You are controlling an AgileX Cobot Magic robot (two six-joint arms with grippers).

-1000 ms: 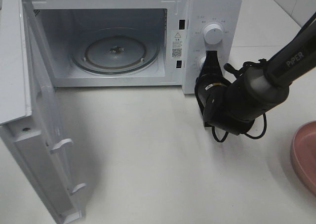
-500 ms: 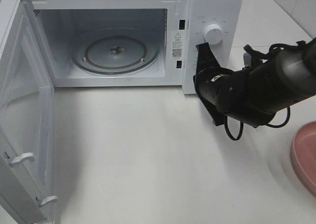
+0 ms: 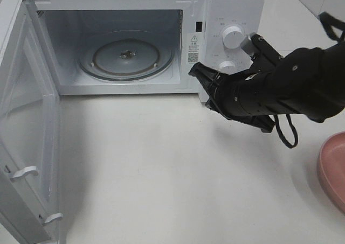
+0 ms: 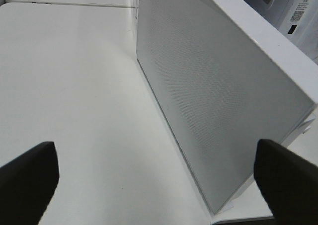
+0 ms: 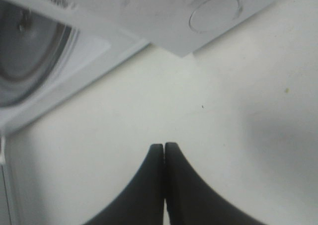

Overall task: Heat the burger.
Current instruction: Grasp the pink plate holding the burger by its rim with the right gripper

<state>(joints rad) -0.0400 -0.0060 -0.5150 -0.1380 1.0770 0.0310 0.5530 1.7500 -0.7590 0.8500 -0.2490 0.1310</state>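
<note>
Your right fingers [image 5: 149, 185] are clenched on nothing, just in front of the microwave [image 3: 237, 7]. Your left fingers [image 4: 30, 170] are spread wide near its open door [image 3: 27, 120]. The glass turntable [image 3: 126, 55] is bare and the burger is nowhere in view, so fetching it likely comes next, perhaps from the pink plate [image 3: 331, 168] at the counter's [image 3: 161, 163] edge. The warning sticker [image 3: 193, 47] and dial markings are too small to read.

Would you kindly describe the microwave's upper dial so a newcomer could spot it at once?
Find the white microwave at the back of the table. On its control panel, right of the cavity, two round white dials sit one above the other. The upper dial is in full view; the lower dial is partly hidden behind the black right arm.
</note>
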